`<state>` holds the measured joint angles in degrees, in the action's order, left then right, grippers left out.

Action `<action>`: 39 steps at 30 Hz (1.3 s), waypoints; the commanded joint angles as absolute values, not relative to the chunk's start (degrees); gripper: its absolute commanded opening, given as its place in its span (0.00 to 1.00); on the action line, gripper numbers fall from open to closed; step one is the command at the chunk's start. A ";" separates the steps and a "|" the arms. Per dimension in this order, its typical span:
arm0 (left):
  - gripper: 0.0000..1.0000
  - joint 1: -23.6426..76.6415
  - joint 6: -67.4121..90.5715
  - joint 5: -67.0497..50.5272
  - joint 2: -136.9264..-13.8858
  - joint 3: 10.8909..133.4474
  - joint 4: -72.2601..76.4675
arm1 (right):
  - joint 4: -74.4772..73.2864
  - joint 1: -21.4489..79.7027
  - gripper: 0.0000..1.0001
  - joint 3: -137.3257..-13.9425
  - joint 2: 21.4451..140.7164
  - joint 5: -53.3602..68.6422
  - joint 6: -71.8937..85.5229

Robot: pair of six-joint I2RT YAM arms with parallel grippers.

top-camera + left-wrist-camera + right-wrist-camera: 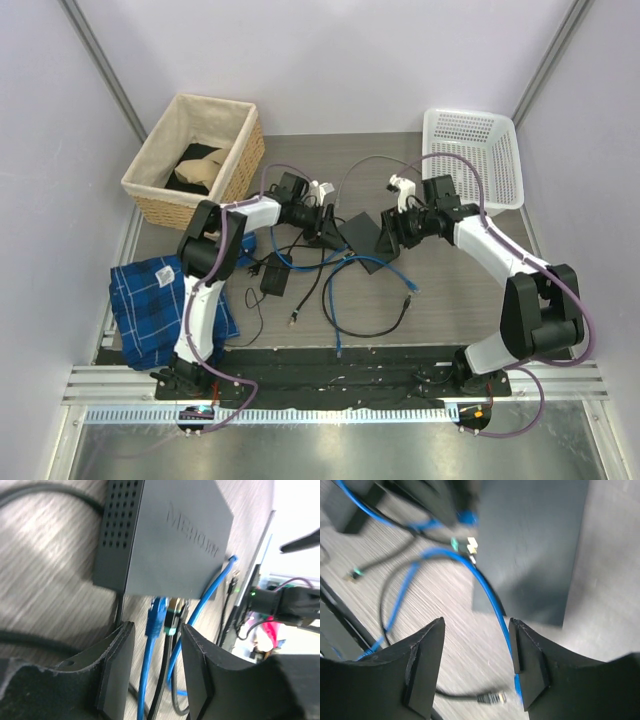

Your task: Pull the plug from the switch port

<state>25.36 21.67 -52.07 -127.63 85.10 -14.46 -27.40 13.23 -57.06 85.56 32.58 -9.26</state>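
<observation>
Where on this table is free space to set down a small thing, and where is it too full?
Bare table lies between the blue cable and the right arm. A mostly bare strip runs along the far edge, between the wicker basket and the white basket. Around the switch it is crowded: cables, left gripper, right gripper.

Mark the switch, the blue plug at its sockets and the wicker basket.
switch: left wrist view, on its flat top, near the embossed logo.
blue plug point(157, 614): left wrist view, on the connector body.
wicker basket point(165, 208): top external view, on its near outer wall.
</observation>
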 commanded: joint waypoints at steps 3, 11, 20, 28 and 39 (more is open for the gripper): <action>0.48 25.49 26.10 -48.69 -132.97 86.39 -10.37 | -21.10 13.01 0.56 -59.06 89.11 32.36 -5.63; 0.47 25.84 27.77 -48.08 -134.73 87.27 -9.23 | -18.02 13.09 0.45 -60.21 98.69 28.21 -4.75; 0.40 27.42 26.02 -46.05 -135.53 87.98 -9.49 | -17.22 14.68 0.45 -58.36 100.55 27.77 -3.69; 0.38 27.07 25.75 -54.48 -136.76 86.75 -3.26 | -17.31 15.03 0.45 -57.13 100.55 26.54 -3.96; 0.35 26.19 18.46 -56.87 -139.13 88.16 -9.23 | -17.67 14.94 0.46 -57.83 100.72 26.19 -4.13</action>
<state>25.65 24.49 -62.43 -135.15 89.12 -4.80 -15.88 14.68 -59.02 99.04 30.06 -3.73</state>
